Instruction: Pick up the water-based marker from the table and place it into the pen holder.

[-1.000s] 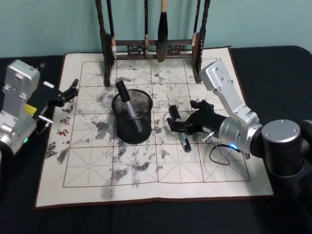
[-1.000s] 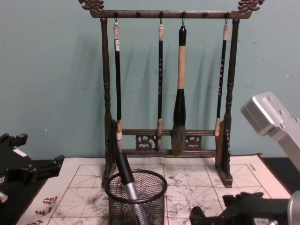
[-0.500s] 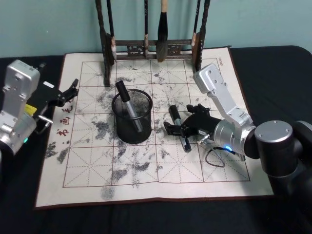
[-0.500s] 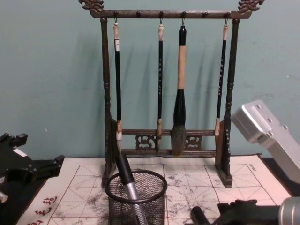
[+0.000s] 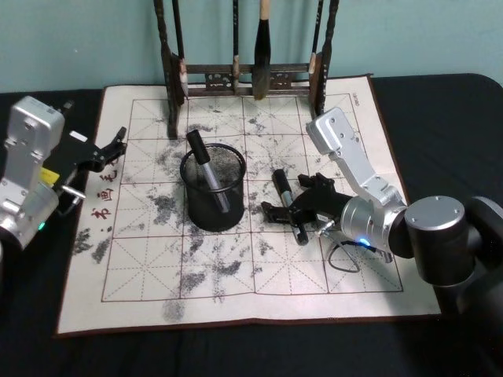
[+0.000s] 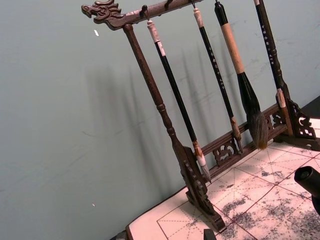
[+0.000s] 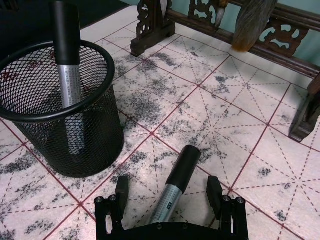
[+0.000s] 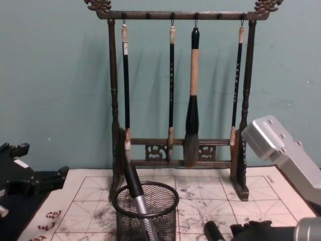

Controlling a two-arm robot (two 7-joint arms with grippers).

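The right gripper (image 5: 292, 210) is low over the ink-stained grid mat (image 5: 157, 263), just right of the pen holder (image 5: 196, 214) and a little nearer. Its fingers (image 7: 121, 190) stand apart, one on each side of the water-based marker (image 5: 280, 184), with a gap showing between each finger and the barrel in the right wrist view. The marker (image 7: 176, 181) lies flat on the mat, apart from the holder, its black cap toward the far side and its silver barrel running back under the gripper. In the chest view the cap (image 8: 213, 232) shows at the bottom edge, right of the holder (image 8: 165, 221).

The pen holder (image 7: 100, 142) stands upright on the mat, left of centre. A second marker (image 5: 200, 151) already leans inside it, black cap up and tilted toward the far left, its silver barrel showing through the mesh.

The left gripper (image 5: 116, 143) hangs over the left edge of the mat, well apart from the holder and the marker; whether it is apart or together cannot be told.

At the far edge of the mat stands a dark wooden brush rack (image 5: 245, 78) with four calligraphy brushes hanging from its top bar (image 8: 180, 15). The mat lies on a black table (image 5: 444, 110).
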